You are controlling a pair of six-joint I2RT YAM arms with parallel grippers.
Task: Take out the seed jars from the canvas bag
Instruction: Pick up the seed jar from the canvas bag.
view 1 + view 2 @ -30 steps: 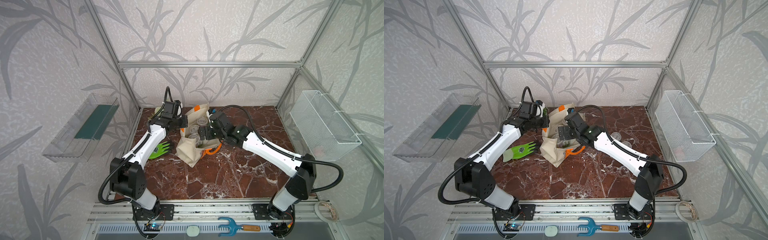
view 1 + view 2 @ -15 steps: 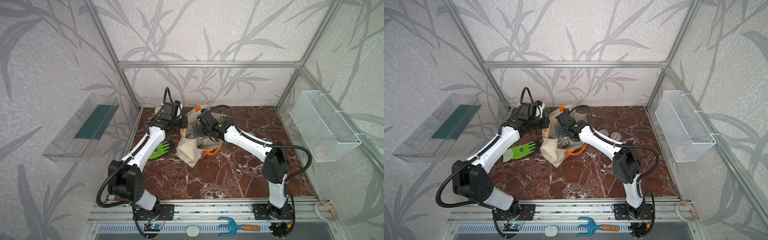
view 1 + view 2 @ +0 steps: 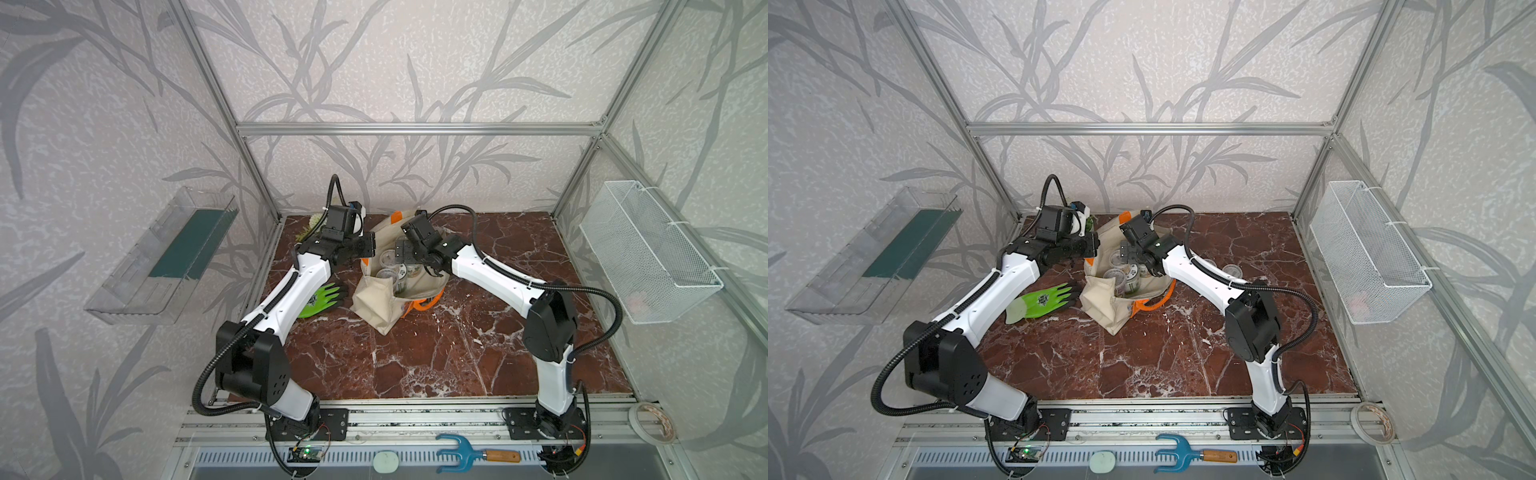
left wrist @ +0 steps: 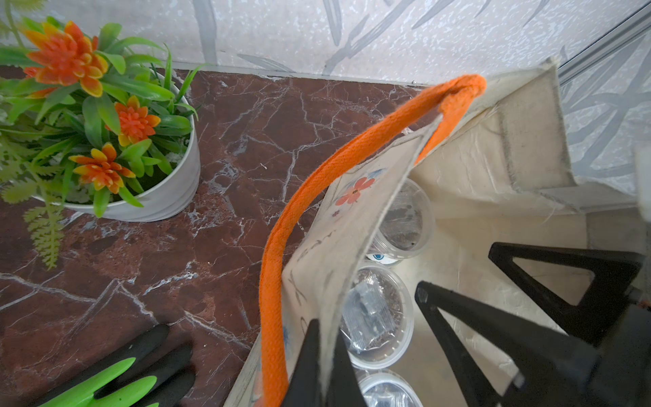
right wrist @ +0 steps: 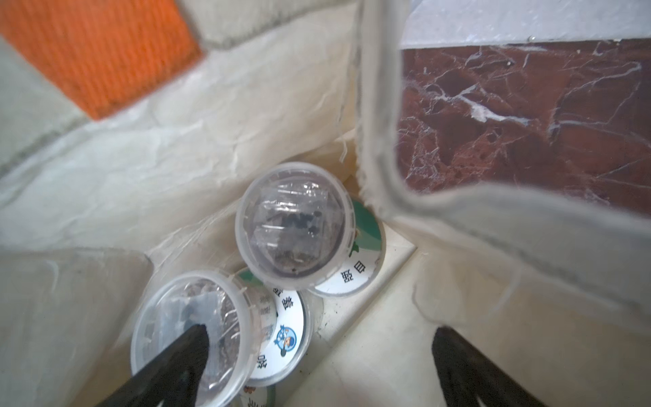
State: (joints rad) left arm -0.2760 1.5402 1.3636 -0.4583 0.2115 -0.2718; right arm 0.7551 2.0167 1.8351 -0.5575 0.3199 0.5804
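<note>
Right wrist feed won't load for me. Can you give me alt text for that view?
The open right gripper hangs inside the canvas bag, one fingertip just over a clear-lidded seed jar. A second clear-lidded jar rests on white-lidded jars beneath; the marble table shows past the bag's rim.

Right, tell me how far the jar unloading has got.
Done: at least three clear jars already stand out on the marble top. In hand: the left pincer is shut on the canvas bag at its rim, holding it open, and the right pincer hangs open inside, gripping nothing. Left: at least four jars lie in the bag.
</note>
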